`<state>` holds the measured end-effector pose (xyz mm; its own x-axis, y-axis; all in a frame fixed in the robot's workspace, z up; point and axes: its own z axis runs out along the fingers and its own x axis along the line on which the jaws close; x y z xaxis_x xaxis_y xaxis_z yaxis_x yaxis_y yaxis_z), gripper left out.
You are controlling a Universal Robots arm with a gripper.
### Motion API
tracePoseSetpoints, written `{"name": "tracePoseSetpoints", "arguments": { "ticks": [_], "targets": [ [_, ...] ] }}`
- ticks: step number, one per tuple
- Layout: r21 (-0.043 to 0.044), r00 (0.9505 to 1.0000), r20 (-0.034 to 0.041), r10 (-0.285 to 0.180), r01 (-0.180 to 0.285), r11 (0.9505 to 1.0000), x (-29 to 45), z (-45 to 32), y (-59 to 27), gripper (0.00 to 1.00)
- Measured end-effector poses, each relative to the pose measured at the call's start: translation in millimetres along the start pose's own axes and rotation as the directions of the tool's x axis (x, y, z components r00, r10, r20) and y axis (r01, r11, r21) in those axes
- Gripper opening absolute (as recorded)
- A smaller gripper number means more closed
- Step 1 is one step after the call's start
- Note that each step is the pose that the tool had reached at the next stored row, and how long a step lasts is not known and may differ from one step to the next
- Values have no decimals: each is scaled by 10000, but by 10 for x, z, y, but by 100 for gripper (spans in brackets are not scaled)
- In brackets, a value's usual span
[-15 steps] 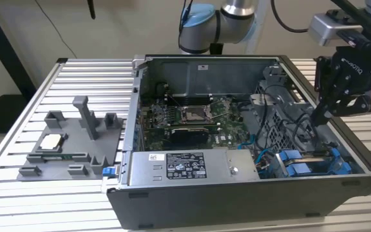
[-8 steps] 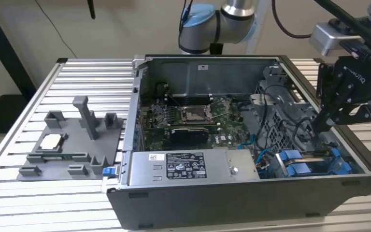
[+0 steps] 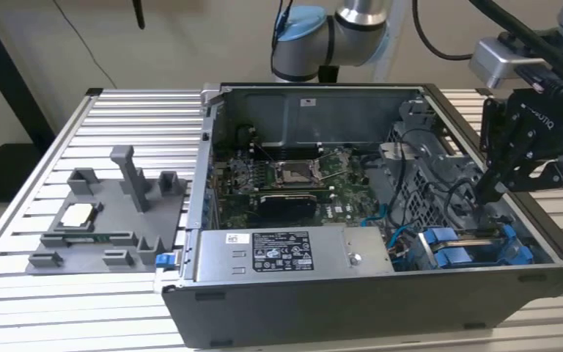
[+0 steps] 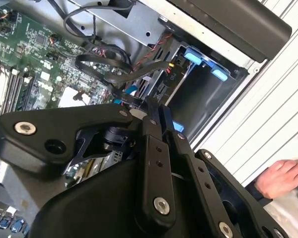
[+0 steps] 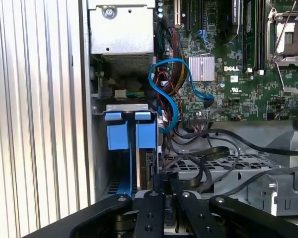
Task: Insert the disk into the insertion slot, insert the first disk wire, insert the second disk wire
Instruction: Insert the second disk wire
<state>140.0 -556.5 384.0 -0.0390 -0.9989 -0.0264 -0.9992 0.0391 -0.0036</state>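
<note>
In the case's drive corner, the claw (image 3: 484,196) hung pressed together, apparently pinching a wire (image 5: 165,191) beside the seated disk (image 5: 146,136). Wire looked limp; grip its stiff plug.

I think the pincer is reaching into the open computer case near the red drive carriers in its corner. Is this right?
Not quite: the drive carriers are blue, not red, as the exterior view shows. The rest holds: the pincer reaches into the open computer case near them.
</note>
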Motion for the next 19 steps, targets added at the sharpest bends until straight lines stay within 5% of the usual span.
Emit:
{"name": "tracePoseSetpoints", "arguments": {
  "ticks": [6, 12, 17, 19],
  "targets": [
    [184, 10000, 6, -4, 4, 9998, 29, 24, 107, 16],
    [522, 10000, 20, -14, 12, 9986, 75, 63, 220, 16],
    [929, 10000, 35, -25, 22, 9957, 96, 98, 233, 16],
    [1000, 10000, 37, -28, 24, 9950, 99, 111, 232, 16]
  ]
}}
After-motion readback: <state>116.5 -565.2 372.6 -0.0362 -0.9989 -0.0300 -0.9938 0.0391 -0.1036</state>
